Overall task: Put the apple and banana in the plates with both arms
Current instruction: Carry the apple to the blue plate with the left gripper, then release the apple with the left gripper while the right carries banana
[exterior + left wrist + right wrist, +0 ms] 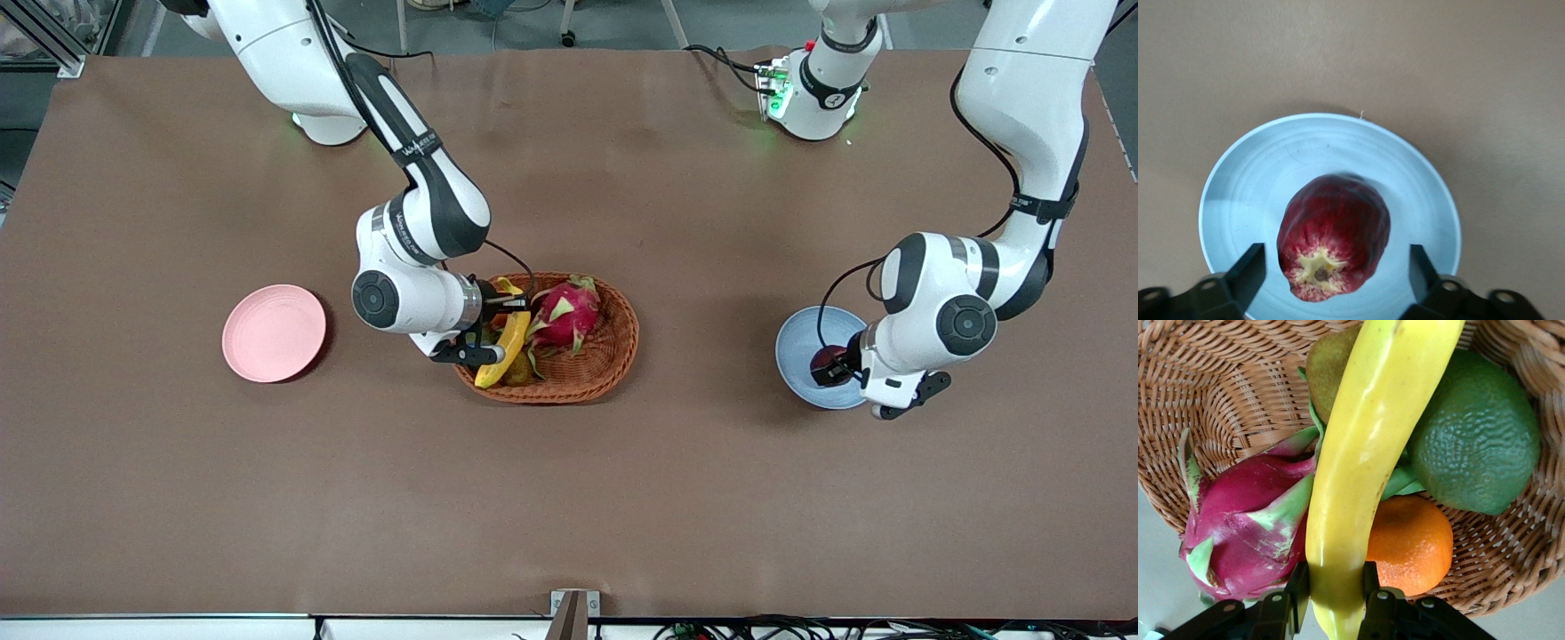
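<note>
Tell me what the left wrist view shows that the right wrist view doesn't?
Only the left wrist view shows the apple lying on the blue plate, with the left gripper open around it, jaws apart from the fruit. Only the right wrist view shows the right gripper shut on the banana in the basket, beside the dragon fruit, orange and bumpy green fruit. Both share only brown table.

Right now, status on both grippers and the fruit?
Left gripper open, apple on blue plate. Right gripper shut on banana in basket. Pink plate waiting.
</note>
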Available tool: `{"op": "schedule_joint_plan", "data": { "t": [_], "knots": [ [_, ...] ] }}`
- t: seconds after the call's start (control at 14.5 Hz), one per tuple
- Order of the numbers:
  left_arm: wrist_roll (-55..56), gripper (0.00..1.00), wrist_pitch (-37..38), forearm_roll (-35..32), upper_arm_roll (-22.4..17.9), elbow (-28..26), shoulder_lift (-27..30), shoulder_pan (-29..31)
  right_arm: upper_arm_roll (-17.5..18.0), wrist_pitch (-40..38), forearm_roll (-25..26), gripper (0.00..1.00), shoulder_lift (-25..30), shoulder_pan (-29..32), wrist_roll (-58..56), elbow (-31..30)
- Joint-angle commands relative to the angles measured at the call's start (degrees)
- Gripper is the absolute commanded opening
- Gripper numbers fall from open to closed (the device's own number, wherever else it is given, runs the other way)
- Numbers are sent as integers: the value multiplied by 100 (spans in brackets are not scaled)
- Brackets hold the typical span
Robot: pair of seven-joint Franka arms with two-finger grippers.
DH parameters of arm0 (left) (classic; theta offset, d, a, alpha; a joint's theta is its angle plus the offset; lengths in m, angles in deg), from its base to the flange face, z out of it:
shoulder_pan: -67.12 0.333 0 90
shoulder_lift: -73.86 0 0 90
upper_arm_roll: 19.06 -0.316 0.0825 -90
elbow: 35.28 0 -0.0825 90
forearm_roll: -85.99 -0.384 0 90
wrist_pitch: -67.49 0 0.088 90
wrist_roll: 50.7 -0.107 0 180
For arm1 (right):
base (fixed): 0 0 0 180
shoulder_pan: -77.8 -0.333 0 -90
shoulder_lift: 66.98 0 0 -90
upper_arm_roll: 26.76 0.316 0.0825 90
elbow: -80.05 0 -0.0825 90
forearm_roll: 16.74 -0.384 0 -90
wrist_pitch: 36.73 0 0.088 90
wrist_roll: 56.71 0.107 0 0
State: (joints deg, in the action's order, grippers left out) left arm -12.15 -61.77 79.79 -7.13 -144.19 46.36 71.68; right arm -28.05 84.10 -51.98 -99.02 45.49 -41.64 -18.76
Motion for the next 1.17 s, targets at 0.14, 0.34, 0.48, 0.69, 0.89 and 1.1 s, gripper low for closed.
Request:
{"op": "schedule_joint_plan", "data": {
  "t": [0.14,0.34,0.48,0.69,0.89,1.1],
  "knots": [
    [-179,100,821,-92,142,377,877,1,-64,-24,-97,15,4,-4,22,125],
    [-979,100,2068,-83,266,1316,1141,36,-108,-278,-53,14,328,268,14,178],
    [-1383,100,2973,-83,257,2133,1151,45,-195,-865,8,14,513,723,-74,187],
    [-2120,100,3749,-101,196,2795,1325,54,-266,-1561,1260,14,882,1374,-494,187],
    [-2807,100,3987,-101,90,2796,1835,71,-275,-1913,2641,13,962,2104,-1477,108],
    [-3378,100,4251,30,99,2770,2291,273,-266,-2187,3330,8,1129,2825,-2515,-259]
  ]
}}
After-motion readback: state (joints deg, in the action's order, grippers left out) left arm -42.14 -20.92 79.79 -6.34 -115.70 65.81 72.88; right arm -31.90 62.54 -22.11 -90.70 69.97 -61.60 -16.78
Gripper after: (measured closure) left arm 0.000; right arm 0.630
